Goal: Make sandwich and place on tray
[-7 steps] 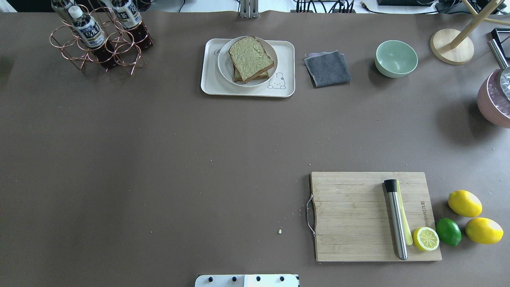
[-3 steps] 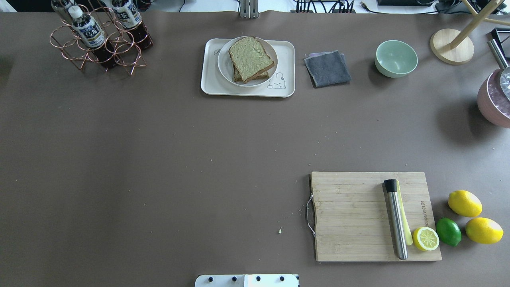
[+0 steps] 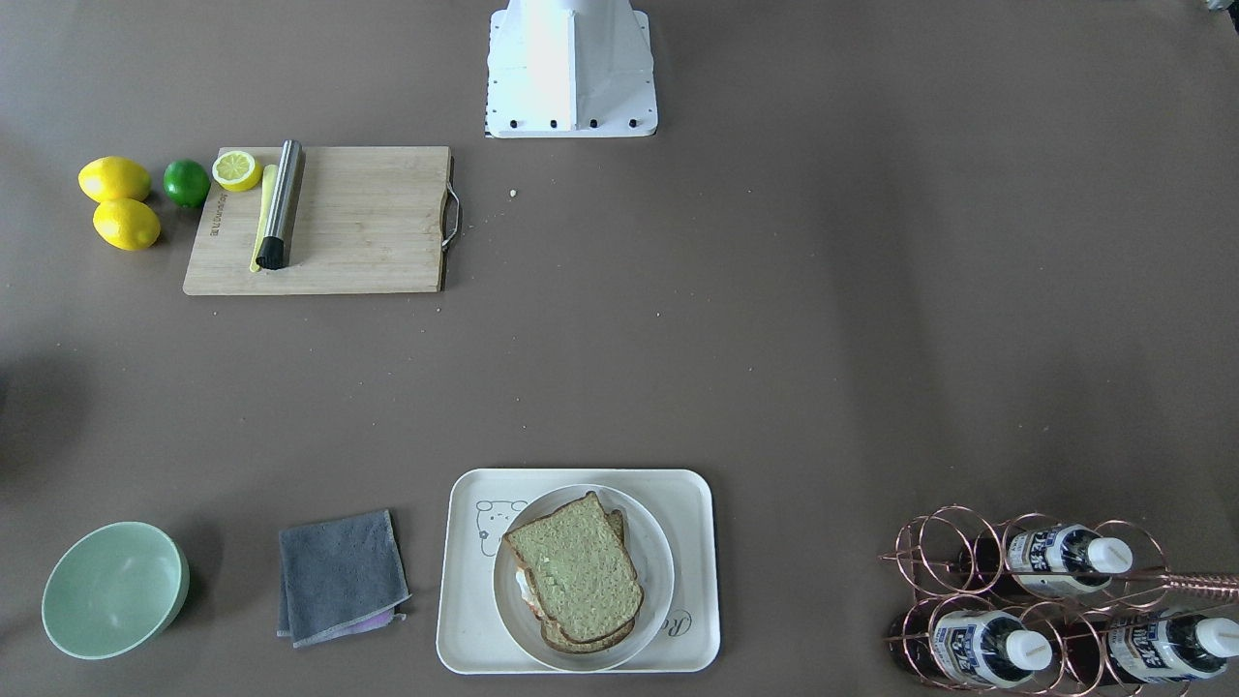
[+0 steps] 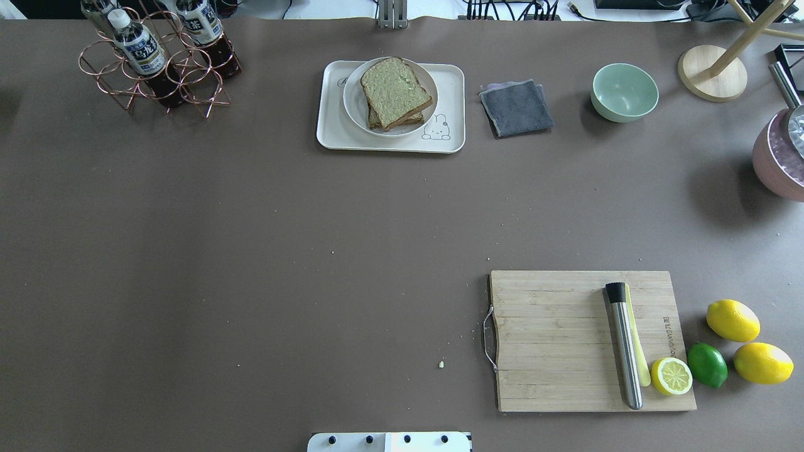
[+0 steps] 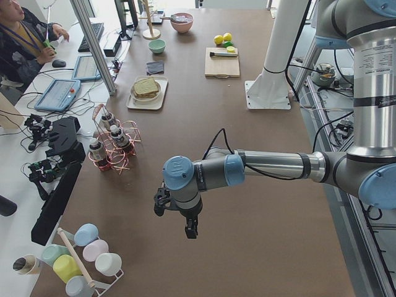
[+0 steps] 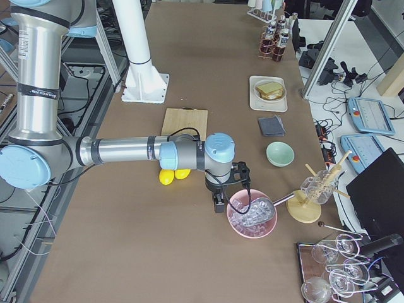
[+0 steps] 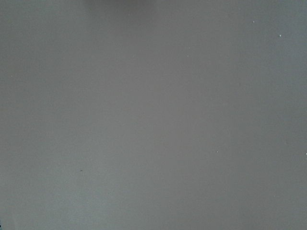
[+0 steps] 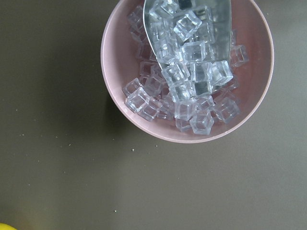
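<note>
Nothing moved: one sandwich [image 4: 396, 91] on one plate [image 4: 355, 108], one tray [image 4: 330, 130].

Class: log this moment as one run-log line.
sandwich: plated on tray | left pincer: over bare table | right pincer: by ice bowl | task: looks done

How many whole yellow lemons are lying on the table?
2. The farther yellow lemon and the nearer yellow lemon lie beside the round green lime, off the wooden cutting board. The cut lemon half on the board is not counted. None seems hidden.
</note>
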